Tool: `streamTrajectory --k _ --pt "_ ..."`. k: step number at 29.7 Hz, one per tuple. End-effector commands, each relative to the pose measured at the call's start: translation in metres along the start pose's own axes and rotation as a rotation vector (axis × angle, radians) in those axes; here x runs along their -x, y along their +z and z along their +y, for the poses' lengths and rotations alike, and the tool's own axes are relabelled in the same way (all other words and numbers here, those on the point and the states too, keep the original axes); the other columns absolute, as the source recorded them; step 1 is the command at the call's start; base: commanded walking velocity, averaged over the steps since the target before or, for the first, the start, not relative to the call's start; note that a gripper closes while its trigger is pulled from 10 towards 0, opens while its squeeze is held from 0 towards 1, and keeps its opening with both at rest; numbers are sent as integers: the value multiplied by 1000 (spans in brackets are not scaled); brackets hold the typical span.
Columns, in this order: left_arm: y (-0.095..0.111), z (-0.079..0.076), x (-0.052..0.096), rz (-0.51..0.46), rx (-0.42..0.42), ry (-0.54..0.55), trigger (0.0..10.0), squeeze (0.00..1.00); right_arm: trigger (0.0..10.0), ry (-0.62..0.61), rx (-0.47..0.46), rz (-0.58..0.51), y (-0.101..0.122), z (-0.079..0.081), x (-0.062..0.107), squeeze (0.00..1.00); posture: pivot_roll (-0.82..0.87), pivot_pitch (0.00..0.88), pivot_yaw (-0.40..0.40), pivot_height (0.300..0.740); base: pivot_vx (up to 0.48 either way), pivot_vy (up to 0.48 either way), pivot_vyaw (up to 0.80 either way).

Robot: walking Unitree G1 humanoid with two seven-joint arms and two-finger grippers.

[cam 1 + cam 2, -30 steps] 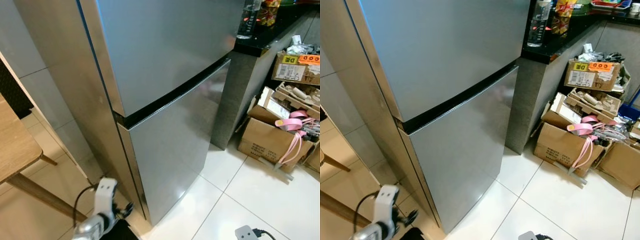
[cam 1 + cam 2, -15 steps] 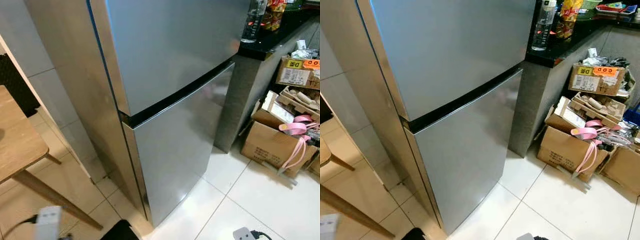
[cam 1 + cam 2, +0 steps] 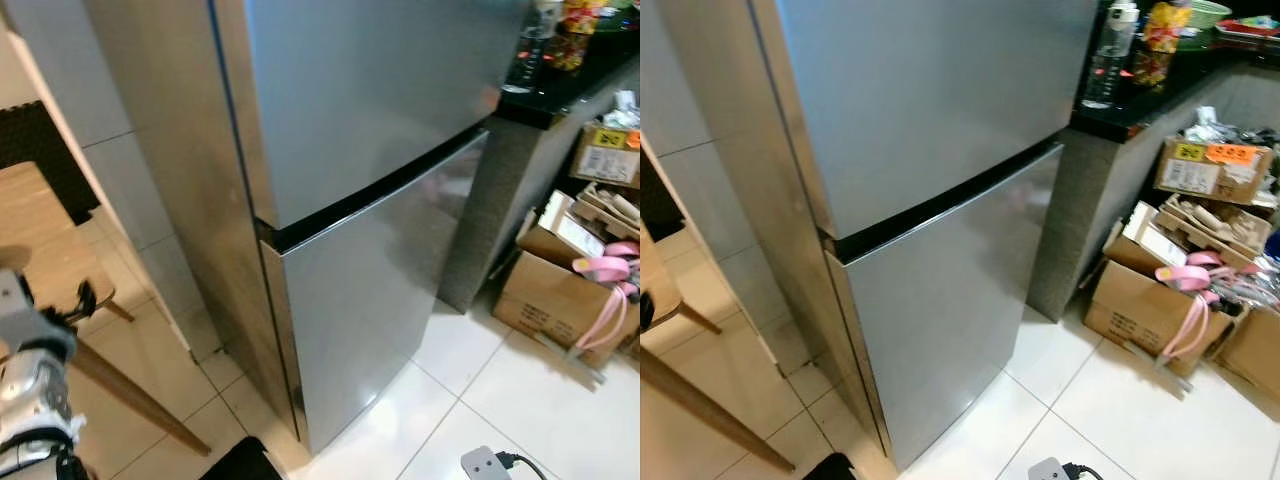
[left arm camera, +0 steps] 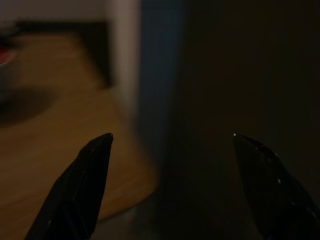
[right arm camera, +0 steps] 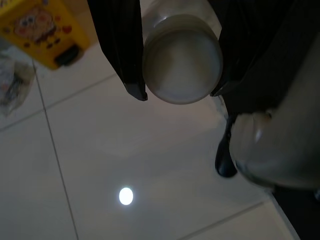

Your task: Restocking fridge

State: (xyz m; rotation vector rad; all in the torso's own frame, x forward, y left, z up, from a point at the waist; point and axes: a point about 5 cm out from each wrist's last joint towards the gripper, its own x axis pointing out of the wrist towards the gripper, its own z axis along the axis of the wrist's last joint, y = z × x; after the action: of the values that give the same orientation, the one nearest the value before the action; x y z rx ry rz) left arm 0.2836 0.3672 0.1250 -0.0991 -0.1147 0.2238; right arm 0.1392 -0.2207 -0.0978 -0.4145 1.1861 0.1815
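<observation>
Right tool [image 5: 177,95] clamped on white-capped bottle [image 5: 182,65] over tiled floor [image 5: 100,150]. Left tool [image 4: 170,145] spread wide, empty, facing closed fridge [image 3: 370,180], wooden counter [image 4: 55,130] beside.

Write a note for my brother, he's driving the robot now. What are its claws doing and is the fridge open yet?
Left claw: open, empty, raised beside the wooden table, facing the fridge.
Right claw: shut on a white-capped bottle, hanging over the floor tiles.
Done: bottle picked up, robot stands at the fridge.
Left: both fridge doors are closed. Open one with the left claw, put the bottle inside, close it.
</observation>
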Motion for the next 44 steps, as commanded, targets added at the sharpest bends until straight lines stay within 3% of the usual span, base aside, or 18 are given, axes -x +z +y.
streamTrajectory --k 1,2,3,4,6,7,9,11,17,19,35,44 --pt "-9 -35 -6 7 59 -195 10000 0 10000 -6 7 -7 3 -1 0 0 -86 0 14 740 0 0 0" --pt "-9 -35 -6 7 59 -195 10000 0 10000 -6 7 -7 3 -1 0 0 -86 0 14 740 0 0 0" --pt "-17 -68 -8 25 90 -392 10000 0 10000 -9 -1 -7 3 -1 0 0 -91 0 18 740 0 0 0" --pt "-17 -68 -8 25 90 -392 10000 0 10000 -9 -1 -7 3 -1 0 0 -91 0 18 740 0 0 0" --pt "-33 -96 0 72 132 -574 10000 0 10000 -11 -9 -2 0 -1 0 0 -104 0 23 740 0 0 0" --pt "-33 -96 0 72 132 -574 10000 0 10000 -11 -9 -2 0 -1 0 0 -104 0 23 740 0 0 0" --pt "-52 -113 11 137 159 -689 10000 0 10000 -12 -17 5 -3 0 0 0 -107 0 24 740 0 0 0" --pt "-63 -123 17 166 165 -721 10000 0 10000 -13 -21 9 -5 0 1 0 -113 0 25 740 0 0 0" --pt "-69 -138 23 163 192 -772 10000 0 10000 -14 -23 13 -7 -1 1 0 -116 0 22 740 0 0 0" --pt "-69 -153 30 160 245 -872 10000 0 10000 -15 -22 13 -7 -1 1 0 -116 0 19 740 0 0 0" --pt "-65 -171 42 171 279 -1045 10000 0 10000 -15 -10 12 -7 -1 1 0 -110 0 12 740 0 0 0" --pt "-65 -186 38 158 212 -1038 10000 0 10000 -10 -14 16 -9 1 1 0 -111 0 16 740 0 0 0"
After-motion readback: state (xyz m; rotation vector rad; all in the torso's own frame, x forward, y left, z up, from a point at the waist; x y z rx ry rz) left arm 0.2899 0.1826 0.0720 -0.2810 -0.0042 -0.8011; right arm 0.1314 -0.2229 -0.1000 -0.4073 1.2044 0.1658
